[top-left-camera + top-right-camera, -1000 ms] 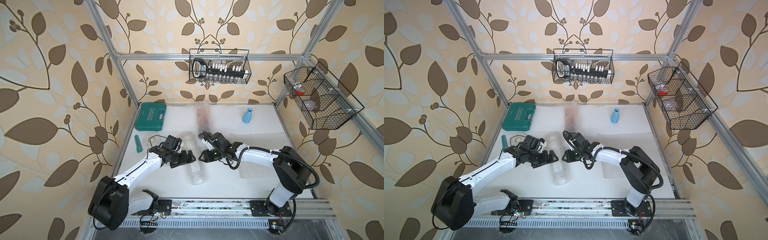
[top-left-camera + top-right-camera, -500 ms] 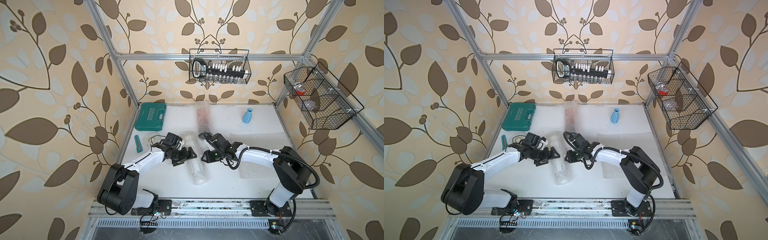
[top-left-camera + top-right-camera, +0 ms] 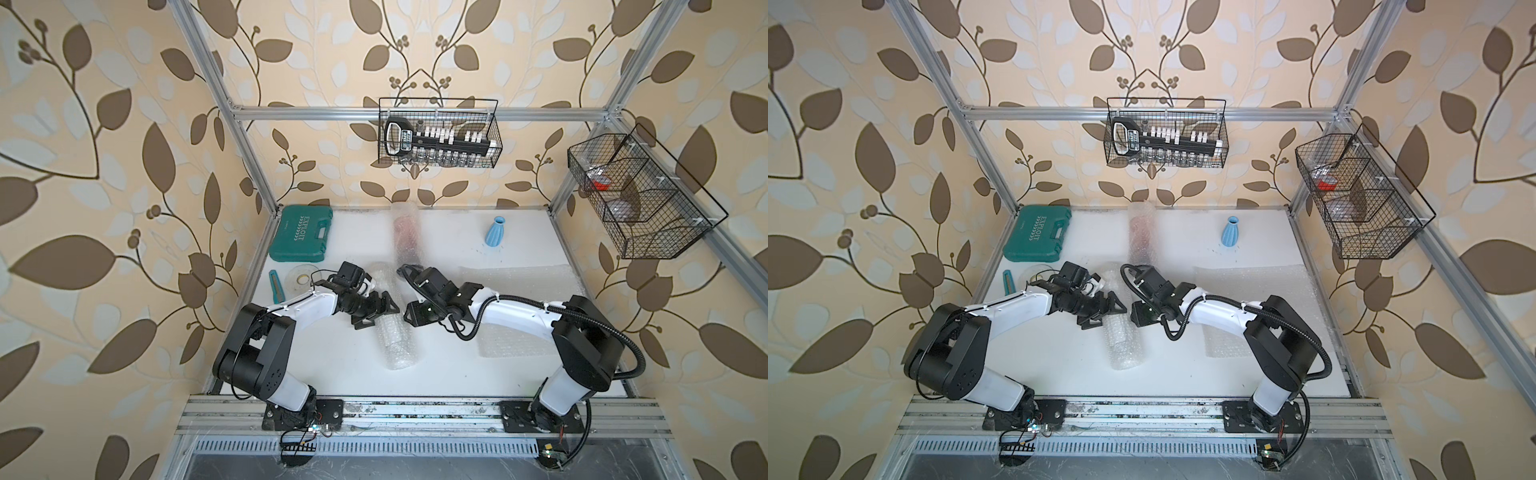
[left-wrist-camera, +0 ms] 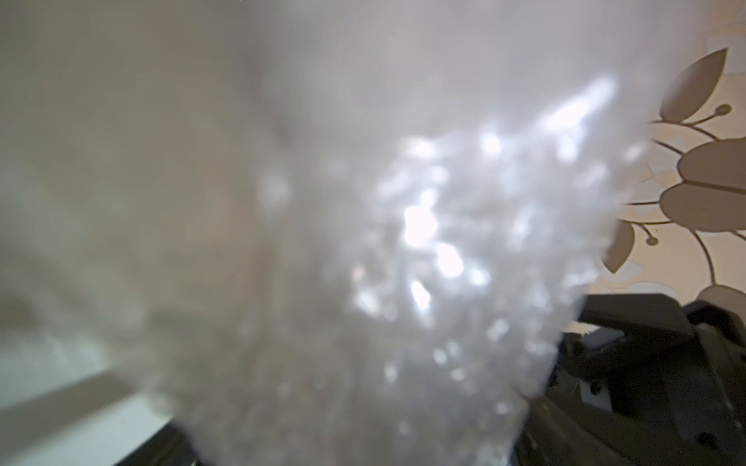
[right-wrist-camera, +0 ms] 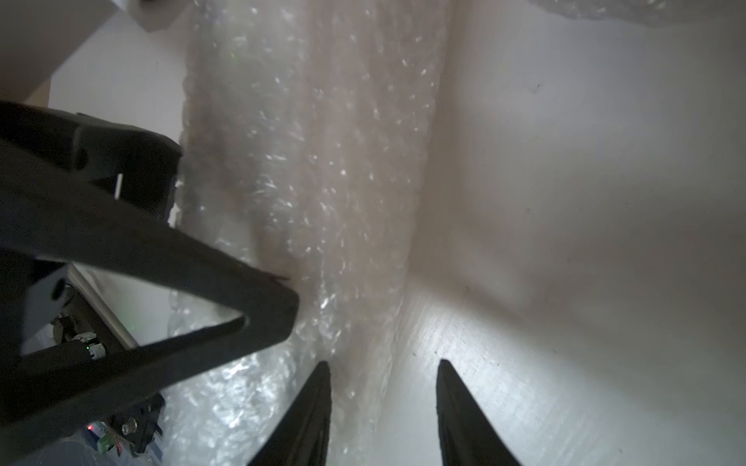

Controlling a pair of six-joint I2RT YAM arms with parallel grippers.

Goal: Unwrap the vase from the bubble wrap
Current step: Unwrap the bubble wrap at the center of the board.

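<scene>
On the white desk (image 3: 332, 357) the biggest thing is a flat bubble wrap sheet (image 3: 519, 278), spread at the right side under the right arm. Near the middle lies a bubble wrap roll (image 3: 395, 340), pointing from front to back; what is inside I cannot tell. A second bubble wrap roll (image 3: 406, 232) lies further back, and something reddish shows through it. A closed green tool case (image 3: 301, 235) sits in the back left corner. The left hand (image 3: 377, 316) is at the left side of the middle roll with jaws wide; in the right wrist view one of its fingers (image 5: 258, 298) touches the wrap. The right hand (image 5: 383, 363) is at the opposite side of this roll, jaws moderately apart and holding nothing; one finger is over the roll's edge, the other over bare desk. A light blue vase (image 3: 495, 232) stands upright and bare at the back right, well apart from both rolls. Beside the case lie a clear tape roll (image 3: 300, 277) and a small teal cutter (image 3: 274, 286).
</scene>
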